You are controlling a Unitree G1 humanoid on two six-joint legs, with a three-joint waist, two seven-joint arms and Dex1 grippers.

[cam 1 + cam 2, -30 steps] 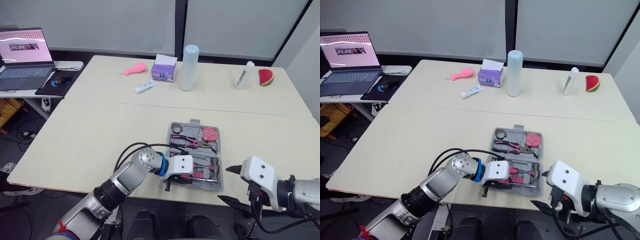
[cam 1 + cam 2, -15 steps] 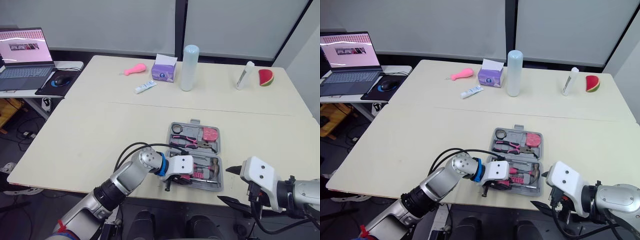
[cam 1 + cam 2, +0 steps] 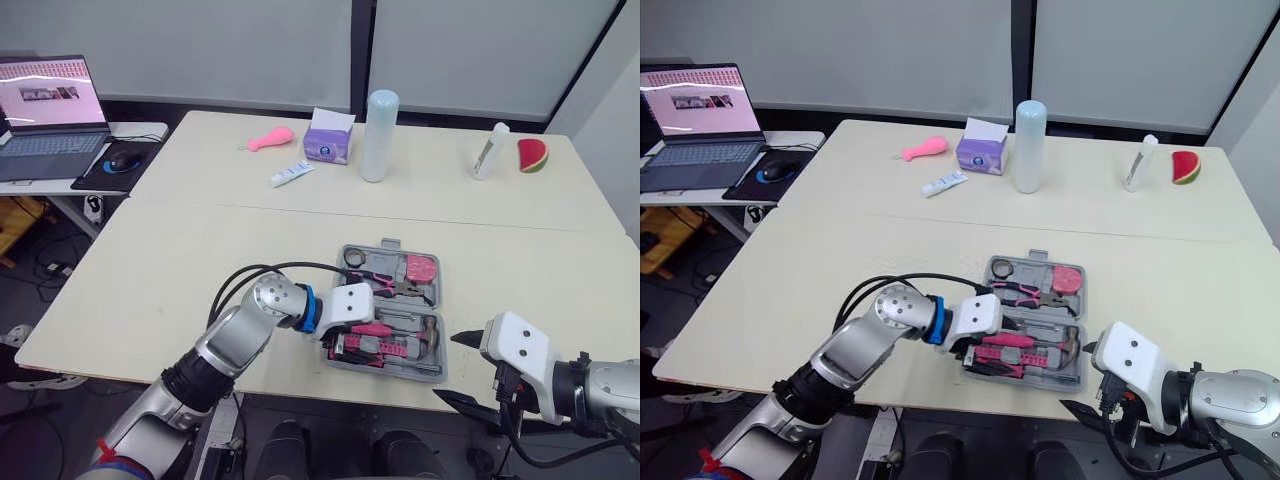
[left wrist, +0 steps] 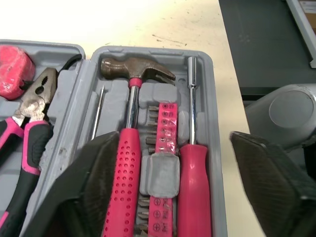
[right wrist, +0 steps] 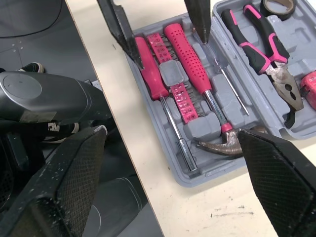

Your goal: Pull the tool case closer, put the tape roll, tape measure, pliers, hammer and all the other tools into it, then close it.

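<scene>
The grey tool case (image 3: 441,345) lies open near the table's front edge. In it are a pink-handled hammer (image 4: 129,148), a pink screwdriver (image 4: 193,173), a strip of bits (image 4: 165,128), pliers (image 5: 266,54), a pink tape measure (image 3: 420,268) and a black tape roll (image 3: 354,258). My left gripper (image 4: 173,134) hovers open over the near-left part of the case, fingers either side of the hammer and screwdriver handles. Open and holding nothing, my right gripper (image 3: 452,368) hangs off the table's front edge, right of the case.
Along the far side stand a tall pale bottle (image 3: 379,122), a purple tissue box (image 3: 328,138), a pink toy (image 3: 270,138), a tube (image 3: 291,174), a white bottle (image 3: 490,150) and a watermelon slice (image 3: 532,155). A laptop (image 3: 45,115) sits on a side desk.
My left gripper has moved from the case's front edge up over its near-left half. The right gripper has stayed put.
</scene>
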